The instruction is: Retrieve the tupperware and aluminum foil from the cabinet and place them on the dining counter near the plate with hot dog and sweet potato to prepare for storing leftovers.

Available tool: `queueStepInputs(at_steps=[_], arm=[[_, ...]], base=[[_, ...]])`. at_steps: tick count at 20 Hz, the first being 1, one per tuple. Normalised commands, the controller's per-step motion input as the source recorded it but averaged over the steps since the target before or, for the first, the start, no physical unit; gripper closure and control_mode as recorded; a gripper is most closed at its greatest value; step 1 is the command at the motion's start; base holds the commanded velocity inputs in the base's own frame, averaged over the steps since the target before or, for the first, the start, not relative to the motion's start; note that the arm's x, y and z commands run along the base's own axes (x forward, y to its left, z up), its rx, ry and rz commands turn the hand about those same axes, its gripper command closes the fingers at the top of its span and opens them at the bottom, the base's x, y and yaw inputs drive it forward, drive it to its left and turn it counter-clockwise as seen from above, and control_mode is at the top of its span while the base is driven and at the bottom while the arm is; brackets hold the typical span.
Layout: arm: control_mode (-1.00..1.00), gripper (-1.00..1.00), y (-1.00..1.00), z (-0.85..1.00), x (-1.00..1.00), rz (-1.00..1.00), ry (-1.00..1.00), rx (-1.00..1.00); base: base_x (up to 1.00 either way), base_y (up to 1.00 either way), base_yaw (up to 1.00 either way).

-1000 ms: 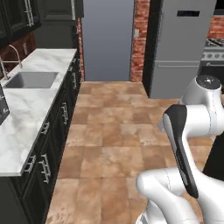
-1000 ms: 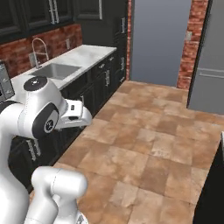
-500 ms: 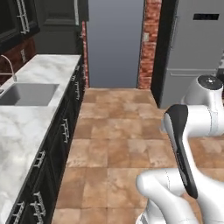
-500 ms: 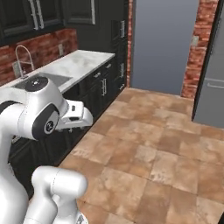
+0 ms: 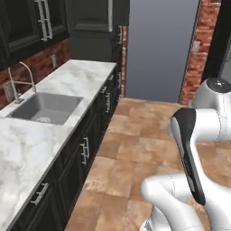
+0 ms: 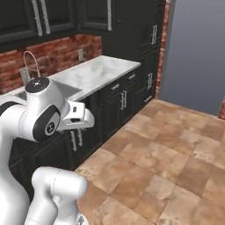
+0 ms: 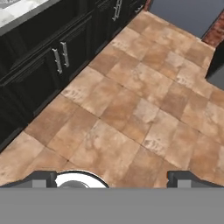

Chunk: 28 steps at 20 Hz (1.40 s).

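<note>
The claw [image 7: 112, 178] sits at the bottom of the hand view, its two dark tips set wide apart with nothing between them, above brown floor tiles [image 7: 131, 100]. Black base cupboards [image 7: 48, 65] with silver handles fill the upper left of that view. In the left base view, a marble bench [image 5: 31, 149] runs along the left, holding a grey sink [image 5: 45, 107] and a tap [image 5: 20, 81]. Black wall cabinets [image 5: 94, 20] hang along the top; their doors are closed, so the tupperware and foil cannot be seen.

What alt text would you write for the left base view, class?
A white robot arm rises at lower right over a brown tiled floor. At left, a marble counter with a steel sink and faucet tops black cabinets.
</note>
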Motion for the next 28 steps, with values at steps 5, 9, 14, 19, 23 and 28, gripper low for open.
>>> queueStepInputs(at_steps=[5, 9, 14, 19, 23, 28], arm=[[1.0, -1.0, 0.0, 0.0, 0.0, 0.0, 0.0, 0.0], [1.0, -1.0, 0.0, 0.0, 0.0, 0.0, 0.0, 0.0], [1.0, -1.0, 0.0, 0.0, 0.0, 0.0, 0.0, 0.0], [1.0, -1.0, 0.0, 0.0, 0.0, 0.0, 0.0, 0.0], [1.0, -1.0, 0.0, 0.0, 0.0, 0.0, 0.0, 0.0], [1.0, -1.0, 0.0, 0.0, 0.0, 0.0, 0.0, 0.0]], base=[[1.0, -0.29, 0.42], [1.0, -0.61, 0.34], [0.99, -0.86, 0.27], [0.93, -0.9, 0.26], [0.94, -0.78, 0.28], [0.91, -0.68, 0.32]])
